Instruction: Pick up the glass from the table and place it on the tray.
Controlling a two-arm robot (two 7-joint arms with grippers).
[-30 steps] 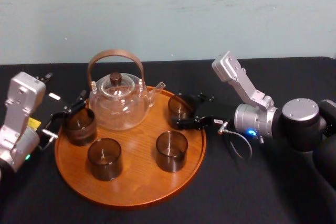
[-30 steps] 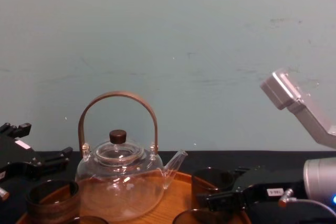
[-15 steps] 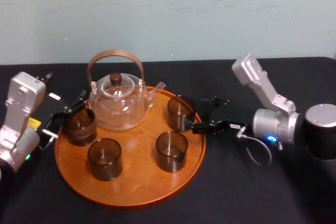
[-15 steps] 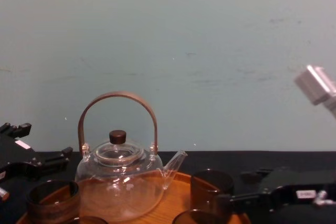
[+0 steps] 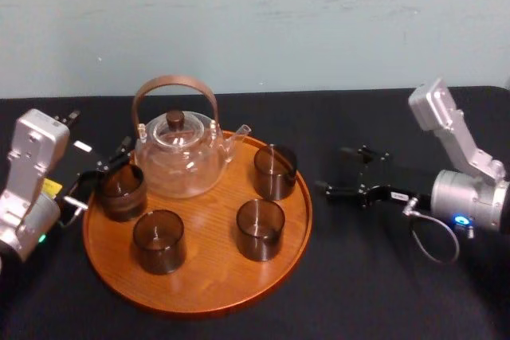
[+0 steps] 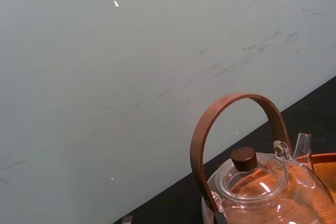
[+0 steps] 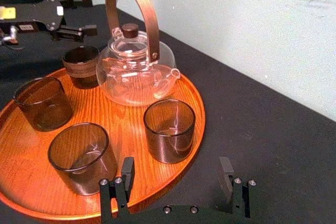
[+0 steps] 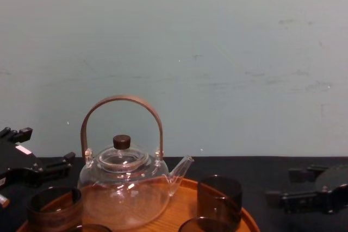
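Observation:
Several smoky glasses stand on the round wooden tray [image 5: 209,278]. The glass [image 5: 275,171] at the tray's far right stands upright and free, also seen as the glass [image 7: 169,130] and the glass [image 8: 219,199]. My right gripper [image 5: 333,170] hangs open and empty over the black table, a short way right of the tray. In its wrist view the right gripper [image 7: 177,181] has its fingers spread, short of the tray [image 7: 122,115]. My left gripper [image 5: 99,180] is open at the tray's left edge, beside another glass [image 5: 121,191].
A glass teapot [image 5: 177,151] with a brown handle stands at the back of the tray, also seen as the teapot [image 6: 262,184]. Two more glasses [image 5: 260,228] [image 5: 158,240] sit near the tray's front. Black tablecloth spreads all round; a pale wall is behind.
My right gripper has drawn back to the right, off the tray's edge and away from the far-right glass, which stays put. The left arm has not moved.

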